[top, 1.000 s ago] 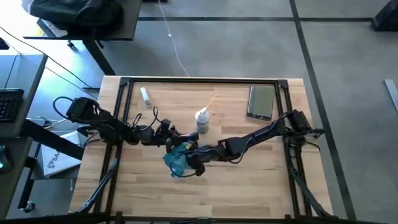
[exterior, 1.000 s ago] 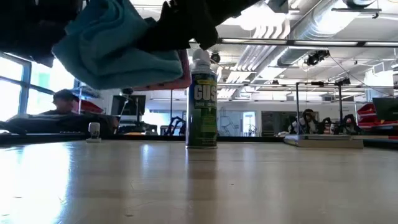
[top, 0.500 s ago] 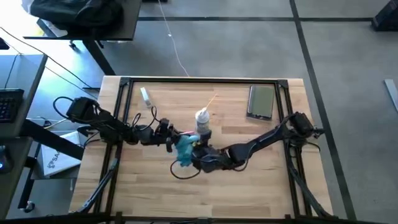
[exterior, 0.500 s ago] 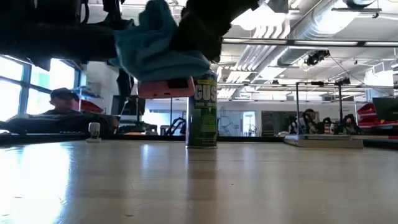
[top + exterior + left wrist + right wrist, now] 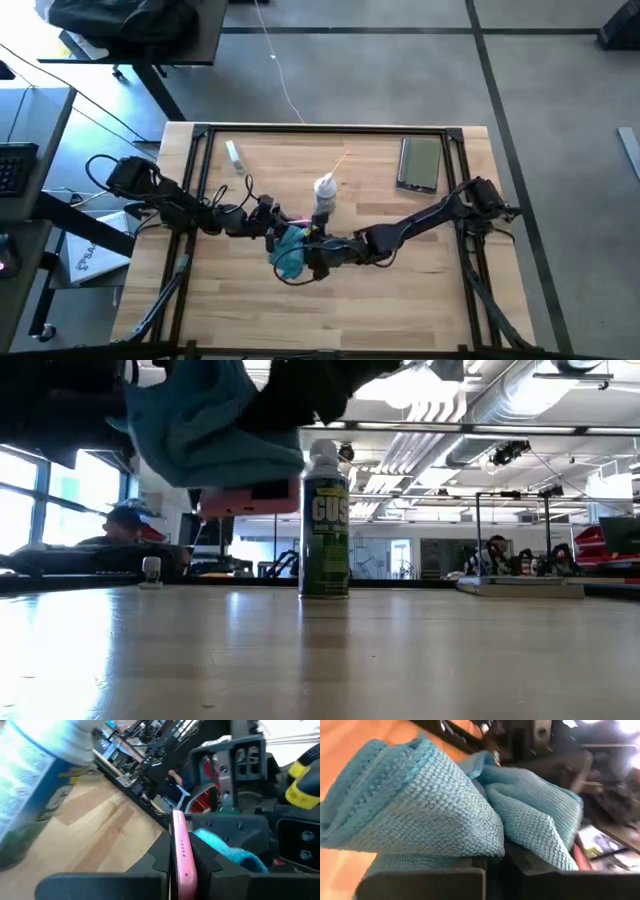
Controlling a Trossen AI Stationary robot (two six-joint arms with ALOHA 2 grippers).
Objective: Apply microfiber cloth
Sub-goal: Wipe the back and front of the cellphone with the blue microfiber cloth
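Cloth (image 5: 289, 250) bunched above mid-bench, clear of the wood, just in front of the can (image 5: 325, 195). Low view shows it hanging in the air, rumpled, draped on top of a pink phone (image 5: 250, 501) held level beneath it.

Right gripper (image 5: 305, 255) pinches the cloth: right wrist view shows its two dark fingers (image 5: 425, 881) drawn together with thick turquoise folds (image 5: 445, 810) pressed between and spilling over them. Nothing else in that grasp.

Left gripper (image 5: 272, 226) clamps the phone. Left wrist view shows the phone edge-on (image 5: 181, 855), pink rim with a row of small holes, both fingers (image 5: 210, 865) tight against its faces. A scrap of cloth (image 5: 227, 849) lies against the phone's far side, with the right arm's dark body behind it.

High view only: both arms meet at bench centre, left from the left edge, right from the right edge; a thick, dark book (image 5: 420, 163) lies flat near the right rear corner; a small white bottle (image 5: 234, 153) stands near the left rear; a thin stick (image 5: 338, 162) behind the can.

Low view only: can stands upright on the bench (image 5: 320, 660), green label, white cap; the pink phone's end sits just beside its upper part. People sit in the room beyond.
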